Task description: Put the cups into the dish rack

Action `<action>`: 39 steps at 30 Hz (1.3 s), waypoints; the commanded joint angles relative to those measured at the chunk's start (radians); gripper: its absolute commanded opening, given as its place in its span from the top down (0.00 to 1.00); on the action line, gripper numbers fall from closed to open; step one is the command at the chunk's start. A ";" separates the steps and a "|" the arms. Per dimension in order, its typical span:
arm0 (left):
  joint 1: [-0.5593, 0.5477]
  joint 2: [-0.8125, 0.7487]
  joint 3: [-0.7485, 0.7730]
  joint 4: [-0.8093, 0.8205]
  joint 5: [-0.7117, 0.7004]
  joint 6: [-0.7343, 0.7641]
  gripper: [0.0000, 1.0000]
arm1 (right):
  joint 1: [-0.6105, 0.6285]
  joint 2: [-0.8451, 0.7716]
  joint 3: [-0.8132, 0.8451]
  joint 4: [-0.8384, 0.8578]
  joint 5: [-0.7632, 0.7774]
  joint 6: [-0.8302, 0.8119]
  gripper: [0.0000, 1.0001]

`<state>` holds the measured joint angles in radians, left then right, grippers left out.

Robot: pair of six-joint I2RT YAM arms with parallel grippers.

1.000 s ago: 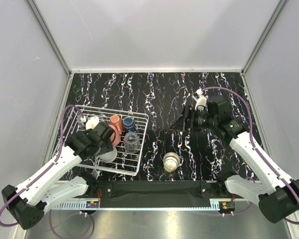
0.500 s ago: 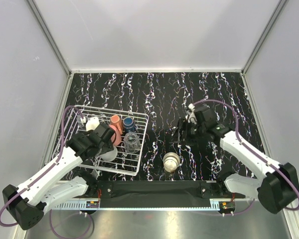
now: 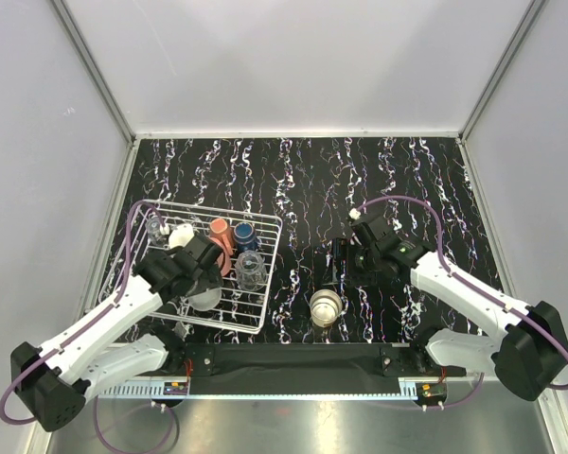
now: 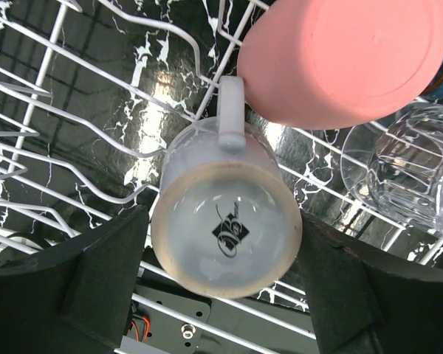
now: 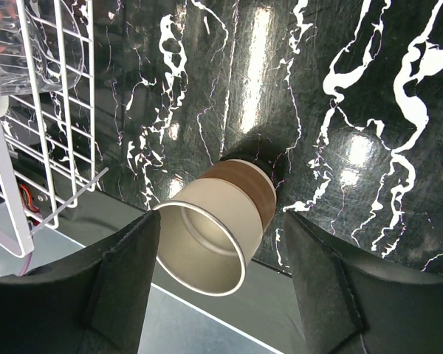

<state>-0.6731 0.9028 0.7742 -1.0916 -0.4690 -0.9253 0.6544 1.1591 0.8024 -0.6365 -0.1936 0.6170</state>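
The white wire dish rack (image 3: pixel 220 211) stands at the left and holds several cups: a salmon mug (image 3: pixel 219 249), a dark blue cup (image 3: pixel 245 235) and a clear glass (image 3: pixel 250 272). My left gripper (image 3: pixel 197 272) is open over the rack's near side. In the left wrist view its fingers (image 4: pixel 107 273) flank an upside-down pale blue-white mug (image 4: pixel 226 236) resting on the wires (image 4: pixel 74 118), next to the salmon mug (image 4: pixel 347 59). A beige cup (image 3: pixel 326 306) stands upright on the table. My open right gripper (image 3: pixel 340 268) hovers over the beige cup (image 5: pixel 221 228), with little room either side.
Grey enclosure walls ring the black marbled table (image 3: pixel 407 180). A black rail (image 3: pixel 293 357) runs along the near edge, close to the beige cup. The rack's right rim (image 5: pixel 52 110) lies left of the right gripper. Purple cables loop over both arms.
The right arm moved toward the near edge, bringing its gripper over the beige cup. The left gripper's jaws widened around the pale mug.
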 commanded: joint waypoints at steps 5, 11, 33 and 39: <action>-0.002 -0.001 0.002 0.042 0.029 -0.001 0.13 | 0.005 -0.021 0.020 0.006 0.010 -0.011 0.25; -0.002 -0.080 0.054 0.010 0.049 -0.001 0.01 | 0.007 -0.029 0.001 -0.029 -0.010 -0.020 0.23; -0.002 -0.321 0.183 0.212 0.303 0.190 0.07 | 0.022 -0.012 -0.131 0.066 -0.099 0.030 0.39; -0.002 -0.295 0.120 0.367 0.502 0.220 0.12 | 0.027 0.030 -0.124 0.104 -0.089 0.032 0.47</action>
<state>-0.6743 0.5953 0.9119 -0.8650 -0.1112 -0.7494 0.6689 1.1797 0.6727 -0.5873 -0.2787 0.6407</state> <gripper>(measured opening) 0.892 0.539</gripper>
